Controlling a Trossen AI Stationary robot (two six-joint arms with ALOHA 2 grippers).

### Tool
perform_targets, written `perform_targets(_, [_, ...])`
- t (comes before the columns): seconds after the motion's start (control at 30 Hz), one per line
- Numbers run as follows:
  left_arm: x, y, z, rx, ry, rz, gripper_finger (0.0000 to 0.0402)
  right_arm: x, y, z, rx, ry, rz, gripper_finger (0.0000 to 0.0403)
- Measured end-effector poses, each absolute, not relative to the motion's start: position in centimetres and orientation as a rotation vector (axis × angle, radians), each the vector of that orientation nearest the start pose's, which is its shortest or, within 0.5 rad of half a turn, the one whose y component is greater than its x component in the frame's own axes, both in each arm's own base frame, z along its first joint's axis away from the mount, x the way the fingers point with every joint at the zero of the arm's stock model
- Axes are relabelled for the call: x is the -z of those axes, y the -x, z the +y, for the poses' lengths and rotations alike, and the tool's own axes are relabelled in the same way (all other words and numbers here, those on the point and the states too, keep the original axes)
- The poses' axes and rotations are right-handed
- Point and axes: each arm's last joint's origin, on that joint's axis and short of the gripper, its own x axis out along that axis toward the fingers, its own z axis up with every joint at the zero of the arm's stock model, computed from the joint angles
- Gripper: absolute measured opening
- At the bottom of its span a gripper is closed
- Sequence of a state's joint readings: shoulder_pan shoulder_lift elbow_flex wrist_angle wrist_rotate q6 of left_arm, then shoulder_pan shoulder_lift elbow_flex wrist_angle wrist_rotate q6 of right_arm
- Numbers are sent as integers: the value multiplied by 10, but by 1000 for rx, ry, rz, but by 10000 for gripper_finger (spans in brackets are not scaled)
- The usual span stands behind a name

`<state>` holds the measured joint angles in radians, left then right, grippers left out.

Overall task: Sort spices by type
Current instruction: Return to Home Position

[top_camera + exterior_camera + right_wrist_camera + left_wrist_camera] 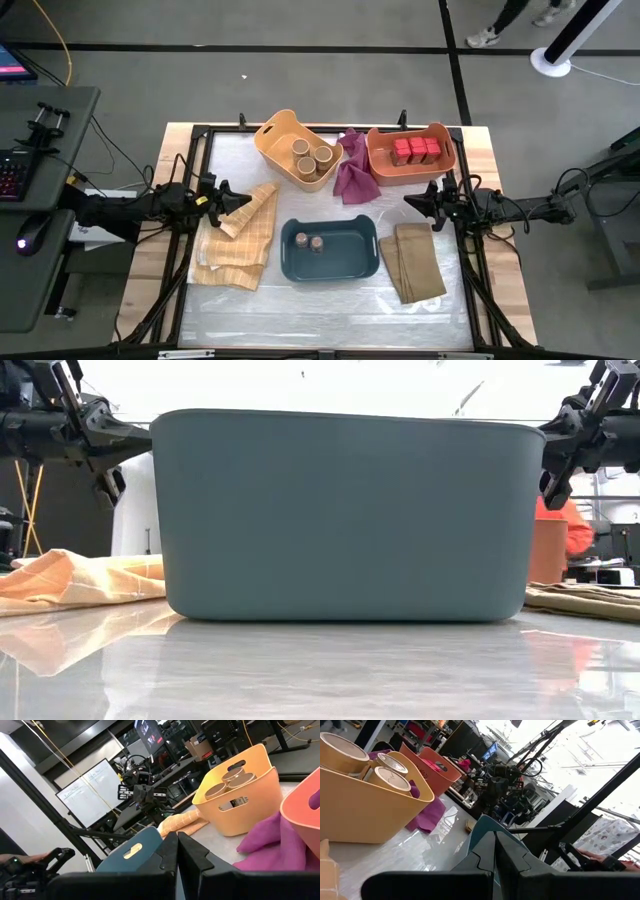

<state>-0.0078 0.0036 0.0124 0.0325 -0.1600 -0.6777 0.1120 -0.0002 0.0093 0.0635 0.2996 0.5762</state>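
Three tan cylinders (pixel 311 158) stand in the yellow bin (pixel 272 137) at the back; they also show in the left wrist view (pixel 390 774). Red tins (pixel 415 150) sit in the orange bin (pixel 384 170). Two tiny brown-topped jars (pixel 309 241) stand in the teal bin (pixel 345 266) at the middle front. My left gripper (pixel 247 198) is shut and empty, over the striped tan cloth (pixel 236 240), left of the teal bin. My right gripper (pixel 407 200) is shut and empty, right of the teal bin, in front of the orange bin.
A magenta cloth (pixel 353 168) lies between the yellow and orange bins. A folded tan cloth (pixel 414 260) lies right of the teal bin. In the low view the teal bin's wall (pixel 345 515) fills the middle. A person's feet (pixel 490 35) show beyond the table's far edge.
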Motion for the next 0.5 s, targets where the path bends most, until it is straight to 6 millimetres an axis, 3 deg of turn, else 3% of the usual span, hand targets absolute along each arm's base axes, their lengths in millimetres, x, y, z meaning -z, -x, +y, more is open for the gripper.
perform_targets(0.5, [-170, -97, 4, -132, 680, -91, 1, -172, -97, 2, 166, -587, -112, 1])
